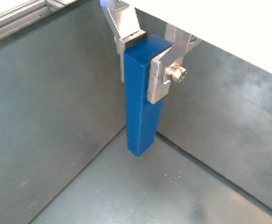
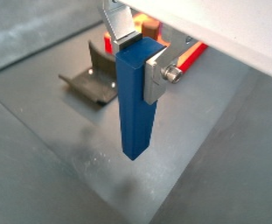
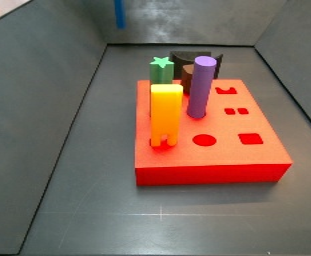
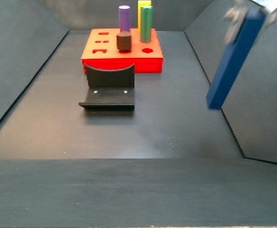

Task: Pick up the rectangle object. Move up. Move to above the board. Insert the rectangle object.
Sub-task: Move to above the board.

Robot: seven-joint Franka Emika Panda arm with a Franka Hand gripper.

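My gripper [image 1: 146,57] is shut on the upper end of the rectangle object [image 1: 139,109], a slim blue bar that hangs upright below the fingers in both wrist views [image 2: 135,109]. The bar is off the floor, beside the right-hand wall in a side view [image 4: 231,62]. Only its lower end shows at the top edge of a side view [image 3: 119,12]. The board [image 3: 211,165], a thick red block with cut-out holes, lies apart from the bar, further along the floor [image 4: 150,62]. A little of the board shows behind the gripper [image 2: 191,55].
A yellow-orange block [image 3: 165,112], a purple cylinder [image 3: 202,86] and a green star piece [image 3: 161,66] stand in the board. The dark fixture [image 4: 109,93] stands on the floor in front of the board, also in a wrist view [image 2: 91,80]. Grey walls enclose the floor.
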